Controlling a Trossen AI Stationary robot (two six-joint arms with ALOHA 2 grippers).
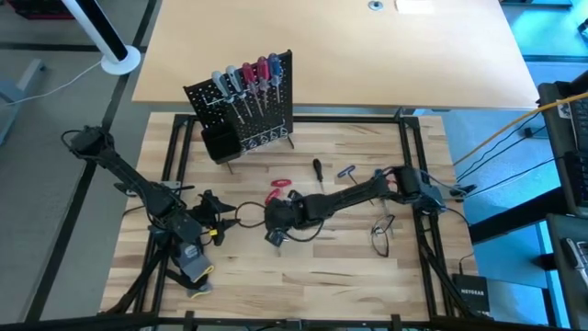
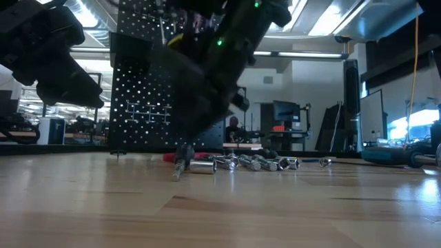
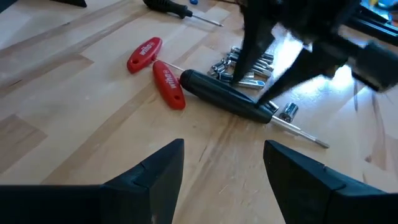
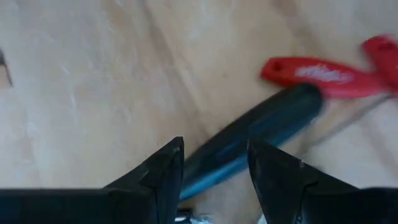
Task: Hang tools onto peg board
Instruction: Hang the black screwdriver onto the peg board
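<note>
The peg board (image 1: 262, 115) stands upright at the table's far side with several screwdrivers hung on it and a black bin (image 1: 219, 143) at its lower corner. At the table's middle, my right gripper (image 1: 276, 228) is part open over a black-handled screwdriver (image 3: 225, 95). Red-handled hex keys and small silver bits (image 3: 244, 65) lie just beside it on the wood. My left gripper (image 3: 224, 180) waits open a short way toward the table's left, pointing at that spot with nothing between its fingers. Another black screwdriver (image 1: 317, 169) and a blue-handled tool (image 1: 346, 172) lie farther back. My right gripper holds its two fingers apart over the black handle near its shaft end (image 3: 258, 107). The fingers slant down from above and hover above the handle. The screwdriver lies on the table, its thin shaft (image 2: 180, 167) along the wood; the handle's free end is by the hex keys.
A grey-black glove with yellow trim (image 1: 193, 268) lies near the table's front left, beside the left arm. A dark wire loop (image 1: 380, 235) lies at the right. A black frame (image 1: 411, 147) borders the tabletop. Open wood stretches along the near edge.
</note>
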